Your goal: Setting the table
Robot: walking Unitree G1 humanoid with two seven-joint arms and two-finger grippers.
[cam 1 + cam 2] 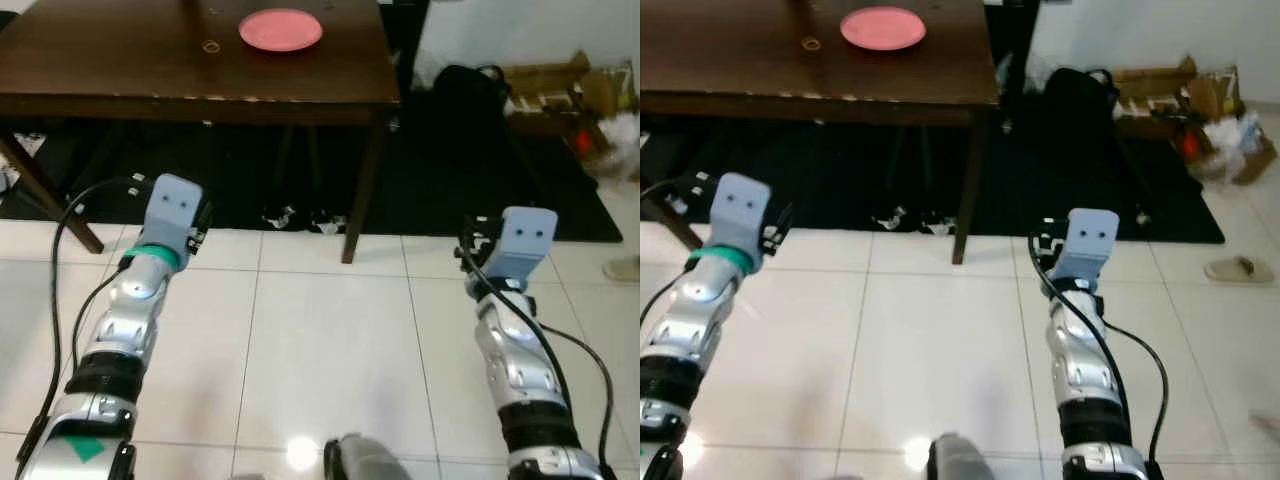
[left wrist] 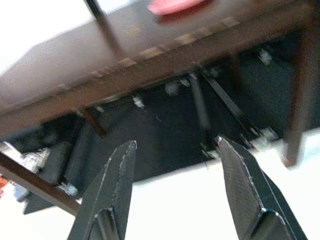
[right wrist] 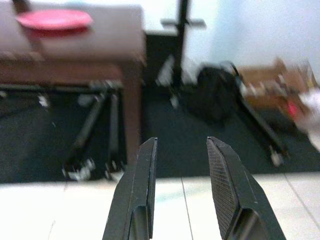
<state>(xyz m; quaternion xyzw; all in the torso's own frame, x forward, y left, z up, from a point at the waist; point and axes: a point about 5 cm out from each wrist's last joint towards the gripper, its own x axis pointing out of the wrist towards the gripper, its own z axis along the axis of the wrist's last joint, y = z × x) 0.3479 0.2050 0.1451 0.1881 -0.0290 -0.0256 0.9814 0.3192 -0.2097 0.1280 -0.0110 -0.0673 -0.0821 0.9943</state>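
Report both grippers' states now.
Left gripper: open, holding nothing.
Right gripper: open, holding nothing.

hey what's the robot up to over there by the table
It stands on the white tiles facing a dark table, short of its near edge. A pink plate already sits on the tabletop. Both arms are held forward over the floor: the left tool and the right tool are each open and hold nothing. So nothing is being handled right now. A black bag and cardboard clutter lie on the floor off to the right.
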